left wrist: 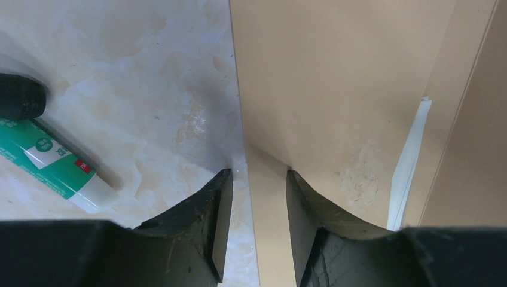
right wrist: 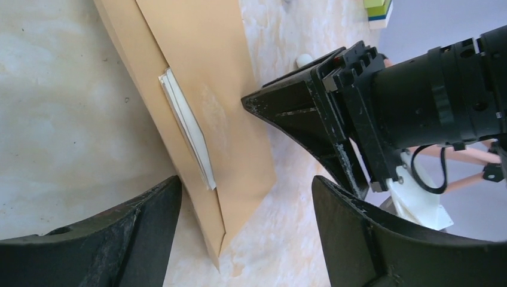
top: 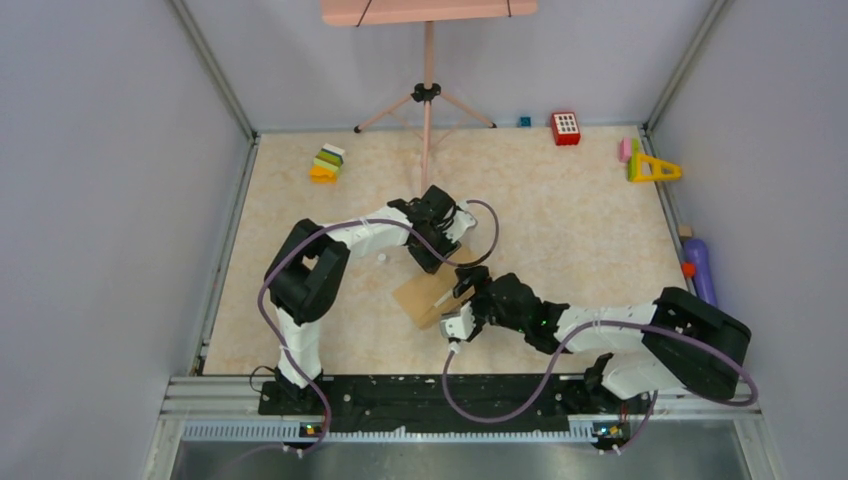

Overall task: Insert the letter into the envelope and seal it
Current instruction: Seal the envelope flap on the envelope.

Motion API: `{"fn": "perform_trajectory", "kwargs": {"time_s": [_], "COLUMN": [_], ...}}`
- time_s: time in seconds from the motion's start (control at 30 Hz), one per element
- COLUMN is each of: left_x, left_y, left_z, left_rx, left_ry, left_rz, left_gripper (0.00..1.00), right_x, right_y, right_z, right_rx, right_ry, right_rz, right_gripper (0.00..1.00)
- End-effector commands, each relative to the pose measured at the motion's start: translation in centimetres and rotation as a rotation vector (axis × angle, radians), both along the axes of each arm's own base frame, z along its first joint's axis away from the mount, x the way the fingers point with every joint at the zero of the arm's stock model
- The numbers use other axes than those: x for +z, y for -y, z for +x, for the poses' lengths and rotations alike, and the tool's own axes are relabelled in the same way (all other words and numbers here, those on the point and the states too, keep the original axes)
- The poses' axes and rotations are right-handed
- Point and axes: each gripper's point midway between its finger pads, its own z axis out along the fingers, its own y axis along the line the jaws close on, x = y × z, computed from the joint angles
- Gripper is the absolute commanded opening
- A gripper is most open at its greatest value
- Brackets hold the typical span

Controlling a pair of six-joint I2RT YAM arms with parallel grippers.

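Left gripper (left wrist: 256, 194): jaws astride the envelope (left wrist: 311, 78) flap; grip I cannot tell.
Right gripper (right wrist: 246, 227): open, empty.
Letter (right wrist: 190, 128): inside envelope, edge showing.
Risk: I fear tugging the flap drags the letter out.

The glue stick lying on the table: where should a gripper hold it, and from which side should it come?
Grip the glue stick across its green and white middle, coming from above. It lies flat, so its long round sides are free; the white cap might pull off.
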Motion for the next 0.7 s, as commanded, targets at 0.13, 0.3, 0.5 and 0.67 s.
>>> {"fn": "perform_trajectory", "kwargs": {"time_s": [0.13,0.3,0.5,0.67], "left_x": [-3.3,-3.4,-3.5,-3.6], "left_y": [0.2,0.4,0.7,0.8], "left_z": [-2.8,-3.0,-3.2,-3.4], "left_rx": [-0.040,-0.046,-0.054,-0.060], "left_ry": [-0.121,-0.127,-0.132,-0.136], "left_rz": [0.031,0.031,0.029,0.031], "left_gripper": [0.42,0.41,0.40,0.39], "right_x": [0.2,0.6,0.4,-0.3], "right_y": [-0.9,-1.4,-1.6,-2.0], "right_z": [1.4,1.8,2.1,2.5], "right_rx": [-0.058,-0.076,-0.096,-0.118], "right_ry": [0.037,0.038,0.020,-0.004], "right_rz": [0.046,0.075,0.085,0.079], "right_gripper": [0.43,0.30,0.39,0.36]}}
